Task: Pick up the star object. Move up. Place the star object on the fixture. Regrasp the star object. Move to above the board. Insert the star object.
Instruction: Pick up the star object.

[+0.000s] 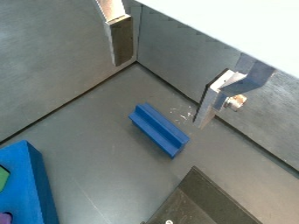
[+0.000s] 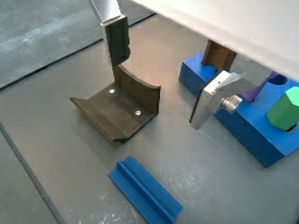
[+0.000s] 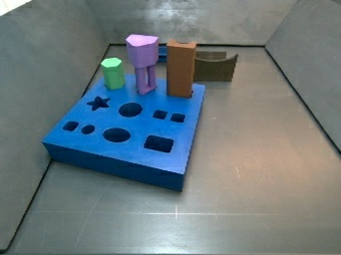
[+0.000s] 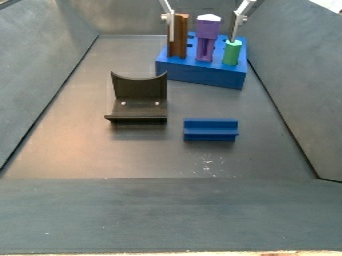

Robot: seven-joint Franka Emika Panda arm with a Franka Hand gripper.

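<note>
both side views face each other across the board (image 3: 120, 134), wrist views look down past the claw (image 2: 158, 74).

On the table (image 4: 80, 130), the star object (image 4: 210, 129) lies flat near the middle. The fixture (image 4: 136, 99) sits just beside it, towards the left edge. The board (image 4: 201, 68) stands at the far edge, with the open gripper (image 4: 203, 10) above the table.

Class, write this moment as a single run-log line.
gripper: open, above floor, holding nothing | star object: lying flat on floor beside fixture, not grasped | board: star hole empty
</note>
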